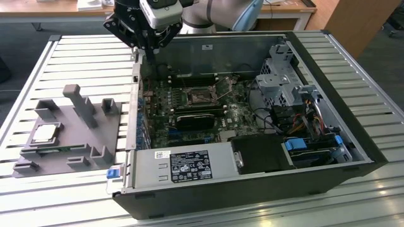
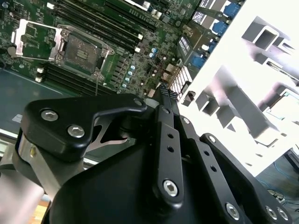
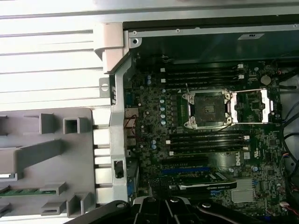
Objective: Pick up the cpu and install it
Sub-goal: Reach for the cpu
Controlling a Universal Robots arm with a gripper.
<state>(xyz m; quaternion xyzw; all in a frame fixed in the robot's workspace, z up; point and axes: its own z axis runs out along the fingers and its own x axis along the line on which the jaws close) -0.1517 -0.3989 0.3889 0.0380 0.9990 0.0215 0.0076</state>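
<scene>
So the gripper (image 1: 151, 53) is hanging over the back corner of the open PC case (image 1: 353, 137), the corner on the exterior view's left, right above the case wall and not touching anything. In the second wrist view its fingers (image 2: 164, 93) seem to meet at one tip, so I'd say the jaws are pinched together with nothing in them, though the angle isn't great. The cpu (image 1: 45, 134) is well away from it, lying flat with its silver top up in a pocket of the grey holder tray (image 1: 94, 137). That tray sits on the slatted table (image 1: 82, 61) near the edge on the exterior view's left, just beside the case. Inside the case, the motherboard's cpu socket (image 3: 205, 108) looks bare, and its metal retention frame (image 3: 252, 105) is flipped open next to it. The power supply box (image 1: 183, 165) sits along the near edge of the case.
</scene>
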